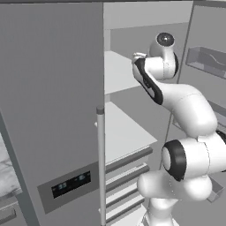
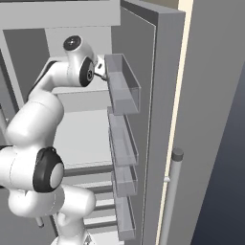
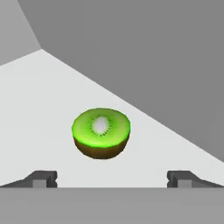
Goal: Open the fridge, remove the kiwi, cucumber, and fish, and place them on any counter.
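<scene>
In the left base view the fridge point(image 1: 53, 110) stands with its left door shut, a long bar handle point(image 1: 101, 167) and a dark display panel point(image 1: 70, 184) on it, while the right side is open; the white arm point(image 1: 185, 110) reaches in over the upper white shelf point(image 1: 119, 73), with a second shelf point(image 1: 126, 134) and drawers below. In the right base view the open door point(image 2: 162, 119) carries clear door bins point(image 2: 123, 91) stacked just beside the arm's wrist, crowding its right side. In the hand view the kiwi point(image 3: 101, 132), a cut half with its bright green face up, sits on the white shelf near the grey right side wall, and the fingers point(image 3: 43, 178) stand wide apart on either side just short of it, gripping nothing
</scene>
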{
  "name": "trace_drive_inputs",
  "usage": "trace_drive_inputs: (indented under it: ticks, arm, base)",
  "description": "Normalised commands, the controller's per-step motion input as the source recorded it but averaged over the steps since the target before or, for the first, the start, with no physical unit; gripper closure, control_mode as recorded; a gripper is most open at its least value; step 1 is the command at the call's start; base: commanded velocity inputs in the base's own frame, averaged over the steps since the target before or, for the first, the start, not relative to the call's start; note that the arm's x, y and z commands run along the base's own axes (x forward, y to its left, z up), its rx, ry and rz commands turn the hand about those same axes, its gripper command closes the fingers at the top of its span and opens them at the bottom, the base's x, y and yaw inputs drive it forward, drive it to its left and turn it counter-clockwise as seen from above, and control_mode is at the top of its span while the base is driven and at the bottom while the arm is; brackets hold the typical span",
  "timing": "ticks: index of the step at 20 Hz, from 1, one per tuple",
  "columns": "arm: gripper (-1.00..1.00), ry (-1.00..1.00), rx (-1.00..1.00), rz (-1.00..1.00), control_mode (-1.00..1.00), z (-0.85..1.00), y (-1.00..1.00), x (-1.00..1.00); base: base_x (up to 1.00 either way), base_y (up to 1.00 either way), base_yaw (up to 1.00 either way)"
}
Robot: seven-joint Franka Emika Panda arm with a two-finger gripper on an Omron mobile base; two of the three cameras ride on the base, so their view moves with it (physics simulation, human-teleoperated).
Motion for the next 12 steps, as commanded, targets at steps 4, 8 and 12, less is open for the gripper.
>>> trace_drive_inputs:
  ticks: [4, 8, 12]
  arm:
    - [-1.0, 0.0, 0.0, 0.0, -1.0, -0.07, -0.04, 0.19]
    - [-1.0, 0.0, 0.0, 0.0, -1.0, -0.1, -0.01, 0.21]
    - [-1.0, 0.0, 0.0, 0.0, -1.0, -0.11, 0.0, 0.24]
  base:
    - [0.0, 0.0, 0.0]
    - [0.0, 0.0, 0.0]
    - [0.0, 0.0, 0.0]
